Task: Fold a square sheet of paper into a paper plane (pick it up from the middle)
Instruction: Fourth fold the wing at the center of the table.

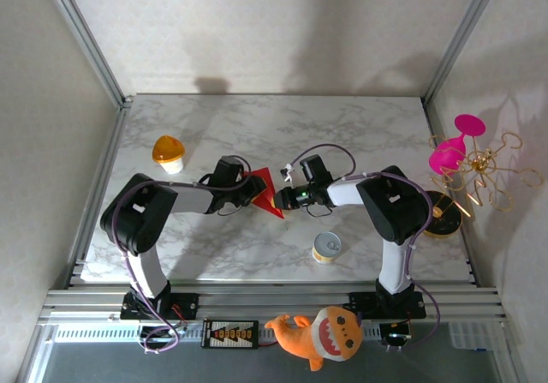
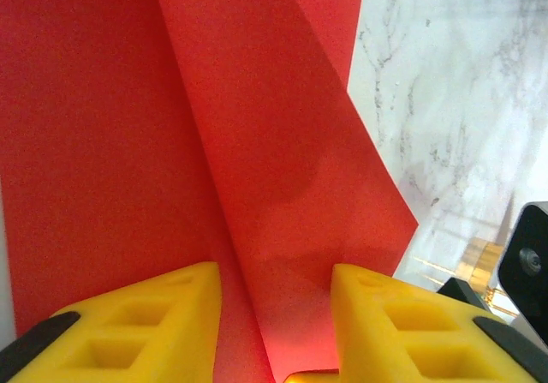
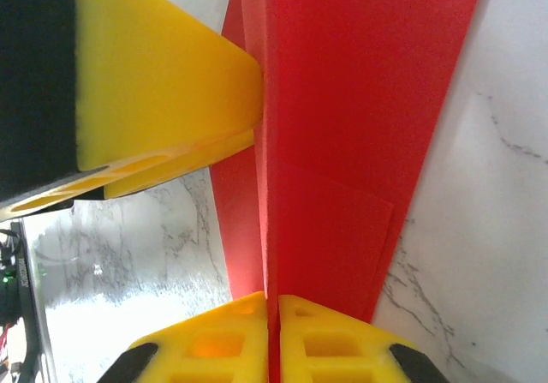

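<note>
The right claw (image 3: pixel 274 302) pinches the raised crease of the paper (image 3: pixel 360 100), jaws nearly shut on it. The left claw (image 2: pixel 274 270) stands partly open astride a fold, gripping nothing. The paper sits on the counter (image 1: pixel 360 134) beyond the tin (image 1: pixel 326 247), to its left. Light, limp and easily torn, it seems best held at the stiffer crease.

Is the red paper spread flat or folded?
Folded: the red paper is a narrow pointed shape, and layers overlap along a crease pinched by the right gripper.
</note>
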